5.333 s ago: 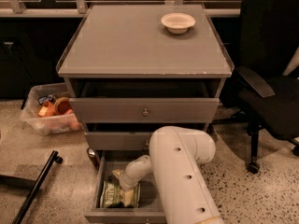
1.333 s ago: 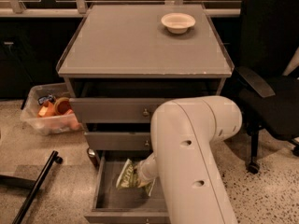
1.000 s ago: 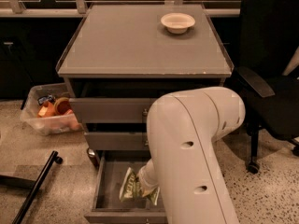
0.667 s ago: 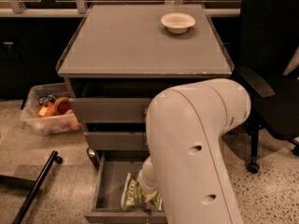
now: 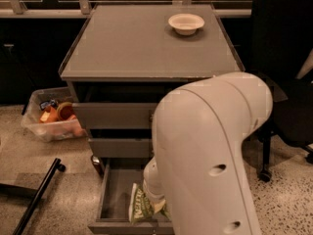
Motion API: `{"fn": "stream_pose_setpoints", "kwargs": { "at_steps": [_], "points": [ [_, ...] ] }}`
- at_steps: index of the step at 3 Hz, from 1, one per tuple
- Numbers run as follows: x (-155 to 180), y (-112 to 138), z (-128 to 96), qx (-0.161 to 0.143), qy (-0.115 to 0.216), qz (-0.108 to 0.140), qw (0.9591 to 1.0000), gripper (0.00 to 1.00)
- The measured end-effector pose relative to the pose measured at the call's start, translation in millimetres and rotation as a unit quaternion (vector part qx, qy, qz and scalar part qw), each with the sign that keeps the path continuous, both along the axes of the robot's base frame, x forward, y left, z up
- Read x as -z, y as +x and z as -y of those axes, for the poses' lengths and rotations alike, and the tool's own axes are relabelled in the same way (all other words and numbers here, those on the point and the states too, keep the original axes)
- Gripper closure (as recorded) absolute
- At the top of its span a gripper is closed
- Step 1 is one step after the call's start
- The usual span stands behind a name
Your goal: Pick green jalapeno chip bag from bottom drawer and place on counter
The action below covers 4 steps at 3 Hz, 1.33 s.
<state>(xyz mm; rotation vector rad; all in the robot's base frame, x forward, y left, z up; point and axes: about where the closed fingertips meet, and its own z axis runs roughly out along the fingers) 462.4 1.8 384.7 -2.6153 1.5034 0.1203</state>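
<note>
Camera view, the only one: the arm [image 5: 210, 146] fills more of the foreground than a second ago, its white casing now covering the right half of the open bottom drawer [image 5: 113, 195]. The gripper [image 5: 157, 204] is above the drawer's front, just beside the right edge of the green jalapeno chip bag [image 5: 141, 205]; the casing hides most of it, but it is closed on the bag. The bag itself has changed: five seconds back it lay flat on the drawer floor, and it now hangs from the gripper above the front lip, label facing out. It is being carried and not resting free. It is held up above the drawer. The counter [image 5: 142, 43] is unchanged, with the cream bowl [image 5: 186, 22] at its far right corner. Extraction appears under way; the bag is lifted off the drawer floor, and the placing is not yet done.
</note>
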Motion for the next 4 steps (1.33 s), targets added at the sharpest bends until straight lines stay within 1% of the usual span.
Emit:
{"fn": "stream_pose_setpoints", "kwargs": {
  "at_steps": [1,2,3,4],
  "points": [
    [-21,0,6,-0.017,0.024,0.022,0.9993,1.00],
    [-69,-12,3,-0.050,0.079,0.067,0.9934,1.00],
    [-133,-17,-15,-0.056,0.126,0.095,0.9860,1.00],
    [-213,-15,-44,-0.066,0.179,0.099,0.9766,1.00]
  ]
}}
